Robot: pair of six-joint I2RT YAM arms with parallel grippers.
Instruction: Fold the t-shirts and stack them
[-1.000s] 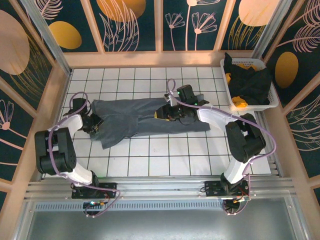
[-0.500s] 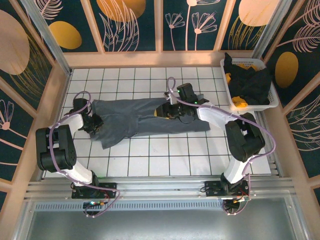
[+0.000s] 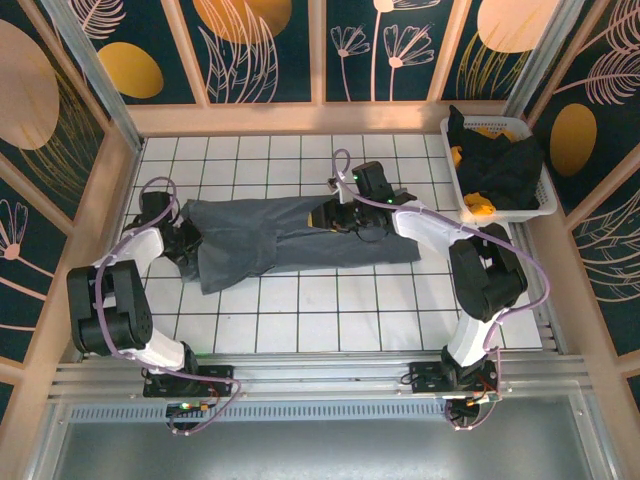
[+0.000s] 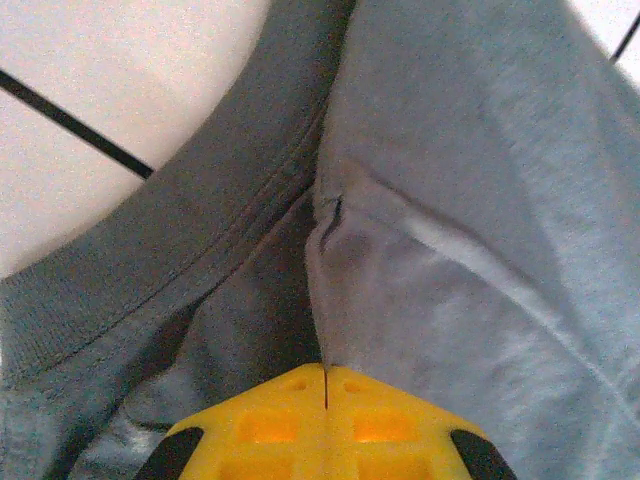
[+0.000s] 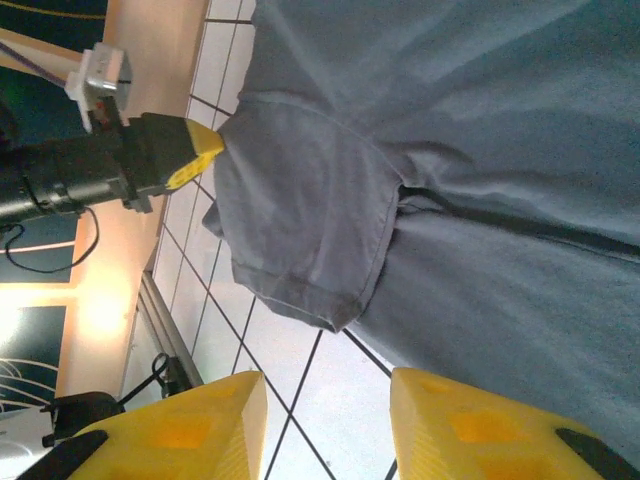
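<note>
Left gripper [image 4: 325,398]: fingers pressed together, pinching a fold of the slate grey-blue t-shirt [image 3: 270,242] just beside its ribbed collar [image 4: 190,240].
Right gripper [image 5: 328,388]: fingers spread, nothing between them. It hangs low over the middle of the same shirt, near a short sleeve [image 5: 310,220] whose hemmed corner lies on the white tiles.
Grey-blue t-shirt: lies crosswise on the table [image 3: 300,310], collar end toward the left arm. It is folded lengthwise into a long, fairly flat band.
Other t-shirts: the black t-shirt [image 3: 505,165] and the orange-yellow t-shirt [image 3: 480,207] are heaped in the white basket [image 3: 456,180] at the far right, well apart from the work.
Step in hand (judged): adjusting the collar end of the grey-blue shirt after its lengthwise side folds.
Method advised: hold the collar pinch firm as an anchor. Close the right gripper on a single layer at the sleeve hem or side seam, then draw it away from the left arm, low over the tiles, until the creases run out.
Risk (judged): the pinched fold may hold more than one layer, and pulling against it could drag the whole shirt instead of straightening it.
Progress (judged): early; nothing is stacked.
</note>
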